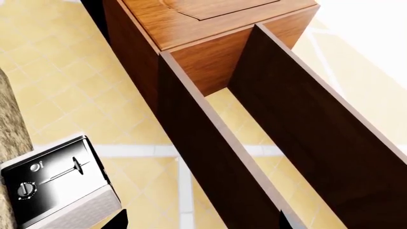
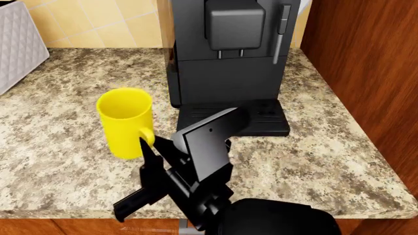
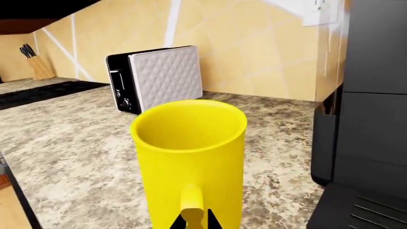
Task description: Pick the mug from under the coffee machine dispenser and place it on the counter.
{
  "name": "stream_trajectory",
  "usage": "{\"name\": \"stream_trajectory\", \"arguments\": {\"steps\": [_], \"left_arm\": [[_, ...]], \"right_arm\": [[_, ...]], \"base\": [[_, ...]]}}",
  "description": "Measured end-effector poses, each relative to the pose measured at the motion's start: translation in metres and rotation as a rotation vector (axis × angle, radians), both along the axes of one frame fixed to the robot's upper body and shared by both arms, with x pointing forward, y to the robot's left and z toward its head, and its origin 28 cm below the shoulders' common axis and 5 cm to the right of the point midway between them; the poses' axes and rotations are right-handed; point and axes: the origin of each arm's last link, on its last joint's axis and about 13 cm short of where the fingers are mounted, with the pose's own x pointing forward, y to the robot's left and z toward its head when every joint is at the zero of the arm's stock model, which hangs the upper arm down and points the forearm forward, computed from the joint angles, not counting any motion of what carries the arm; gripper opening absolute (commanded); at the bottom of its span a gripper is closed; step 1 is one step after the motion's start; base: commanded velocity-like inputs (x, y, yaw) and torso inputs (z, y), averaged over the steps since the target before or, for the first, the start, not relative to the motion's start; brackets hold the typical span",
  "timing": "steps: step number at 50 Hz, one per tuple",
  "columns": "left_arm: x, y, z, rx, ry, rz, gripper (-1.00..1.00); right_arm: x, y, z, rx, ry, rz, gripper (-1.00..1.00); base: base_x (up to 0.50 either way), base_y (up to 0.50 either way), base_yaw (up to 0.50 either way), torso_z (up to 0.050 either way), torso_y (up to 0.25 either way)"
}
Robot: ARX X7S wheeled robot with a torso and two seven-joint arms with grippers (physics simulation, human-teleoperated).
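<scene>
The right gripper [image 2: 151, 149] was pinched on the handle of the yellow mug [image 2: 125, 121], with its dark finger tips on both sides of the loop. The mug was held up straight above the speckled counter [image 2: 58, 147], just to the left of the black coffee machine [image 2: 225, 63] and no longer under the dispenser [image 2: 234, 24] or over the drip tray [image 2: 258, 120]. So the mug still had to be lowered onto the counter, but the job looked nearly done. The mug looked hard and smooth, maybe a bit slippery, and it was empty, so it was probably light. It could tip if pulled sideways by the handle. The handle was the good place to hold it. There was one mug, one coffee machine and one white toaster [image 2: 18, 46] far off to the left. The left gripper stood open, with its finger tips wide apart; past them its camera showed only wooden cupboards [image 1: 210, 28] and the toaster's end.
</scene>
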Motion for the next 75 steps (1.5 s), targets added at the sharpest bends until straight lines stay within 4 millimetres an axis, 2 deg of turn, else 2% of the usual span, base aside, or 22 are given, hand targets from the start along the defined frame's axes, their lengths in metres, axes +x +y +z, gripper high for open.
{"name": "stream_trajectory", "arguments": {"steps": [75], "left_arm": [[-0.002, 0.001, 0.0, -0.006, -0.004, 0.005, 1.0]], "right_arm": [[0.018, 0.01, -0.03, 0.026, 0.072, 0.005, -1.0]], "base": [[0.0, 0.0, 0.0, 0.0, 0.0]]}}
